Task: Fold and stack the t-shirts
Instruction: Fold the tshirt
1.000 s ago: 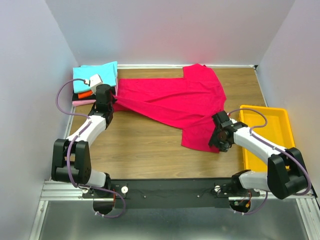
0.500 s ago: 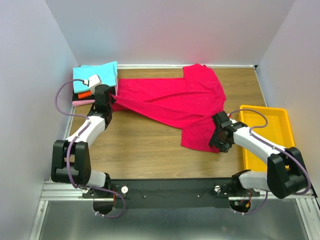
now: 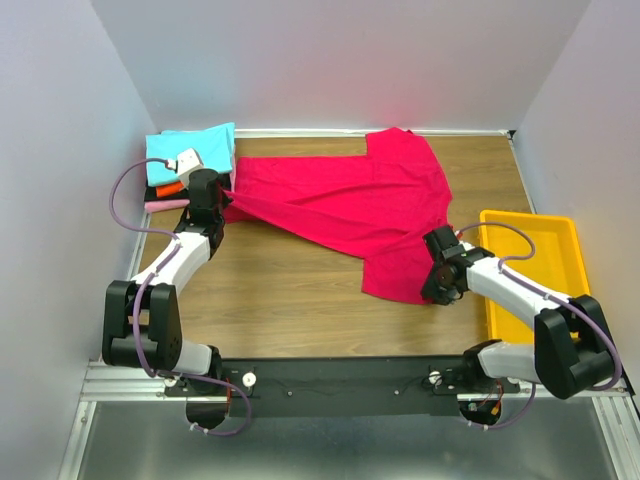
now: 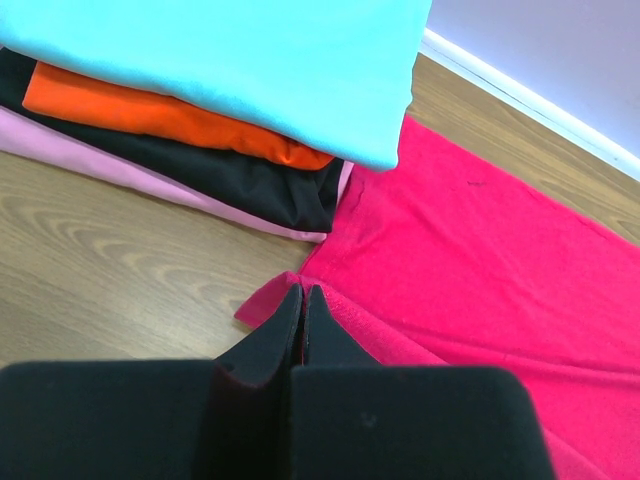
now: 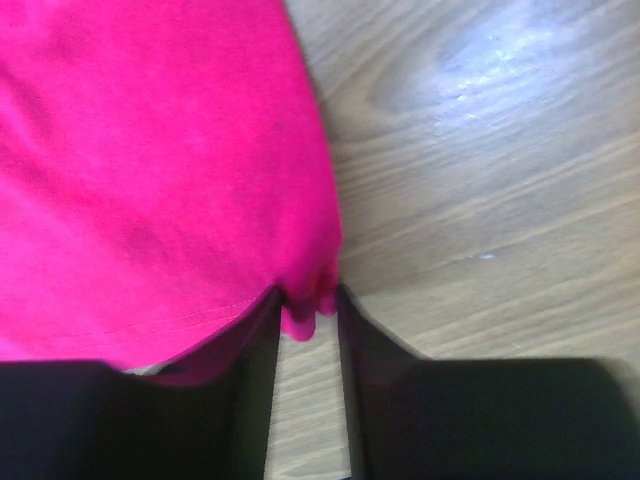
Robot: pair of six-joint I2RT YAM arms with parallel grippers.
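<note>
Currently crimson t-shirt (image 3: 350, 210) lies spread just left of the yellow bin (image 3: 560, 232). Right gripper (image 5: 305, 318), nearest the bin, pinches its hem corner. Left gripper (image 4: 303, 300), well away from the bin, is clamped on its opposite edge. Folded stack (image 3: 190, 152) sits farthest from the bin.

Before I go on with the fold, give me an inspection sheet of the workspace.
Surface: wood table, nothing amiss seen.
Job's things: red shirt spread out; stack far left, cyan over orange, black, pink.
Clutter: yellow bin at right, nothing seen in it.
Hands: left hand shut on red shirt's corner; right hand astride its hem, grip unsure.
Cables: purple cables loop by each arm, no snag seen.
Surroundings: white walls, nothing seen.
</note>
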